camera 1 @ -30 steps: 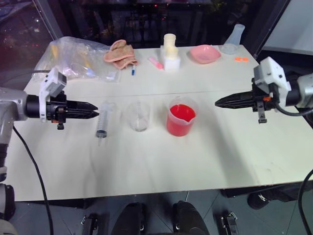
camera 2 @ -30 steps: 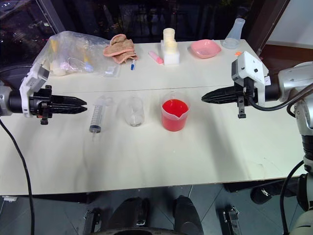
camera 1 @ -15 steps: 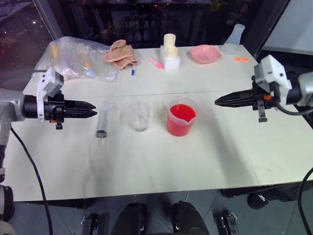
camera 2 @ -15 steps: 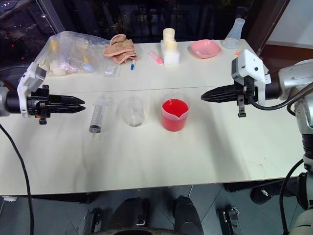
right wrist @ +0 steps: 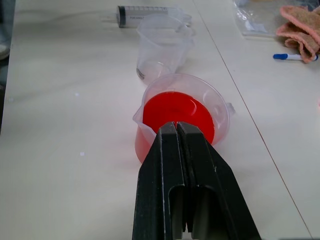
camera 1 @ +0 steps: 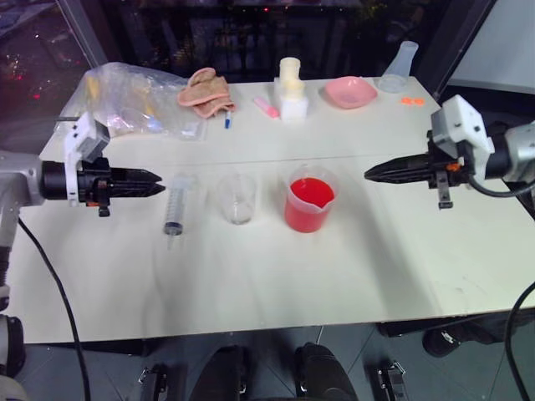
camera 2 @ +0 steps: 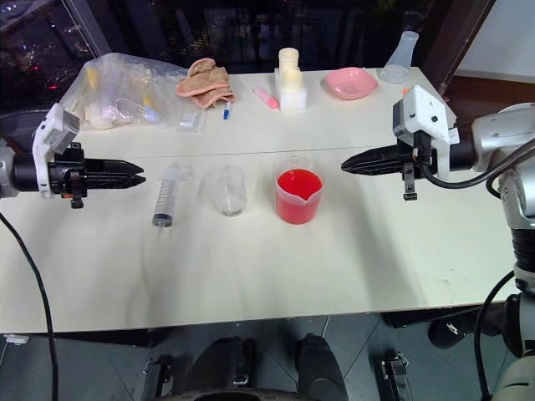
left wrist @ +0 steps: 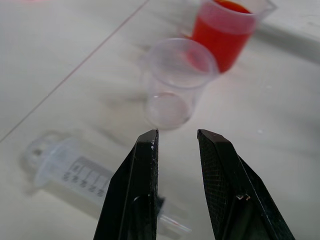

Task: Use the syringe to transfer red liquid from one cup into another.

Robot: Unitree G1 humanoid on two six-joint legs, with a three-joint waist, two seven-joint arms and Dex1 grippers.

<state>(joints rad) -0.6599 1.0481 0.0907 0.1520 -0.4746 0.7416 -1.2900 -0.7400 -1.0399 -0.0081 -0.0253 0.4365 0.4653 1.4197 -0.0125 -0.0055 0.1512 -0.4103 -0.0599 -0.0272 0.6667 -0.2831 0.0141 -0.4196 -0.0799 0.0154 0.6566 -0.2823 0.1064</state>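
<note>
On the near half of the table [camera 1: 276,284] three task things stand in a row: the syringe [camera 1: 176,204] lies flat at the left with its nozzle toward the robot, the empty cup [camera 1: 236,198] stands just right of it, and the beaker [camera 1: 310,199] of red liquid [camera 1: 311,194] stands right of the cup. The left gripper [camera 1: 159,184] hovers off the table just left of the syringe, tips aimed at it but apart from it; in the left wrist view its fingers [left wrist: 135,190] show a narrow gap with nothing between them, the syringe lying beyond and to one side of the tips, the cup straight ahead. The right gripper [camera 1: 369,176] hangs right of the beaker, clear of it, pointing toward it; its fingers [right wrist: 170,165] are pressed together and empty, the beaker directly ahead. Farther back lie a plastic bag [camera 1: 125,98], a cloth [camera 1: 206,90], a white block [camera 1: 291,96], a pink dish [camera 1: 350,91] and a flask [camera 1: 399,65].
</note>
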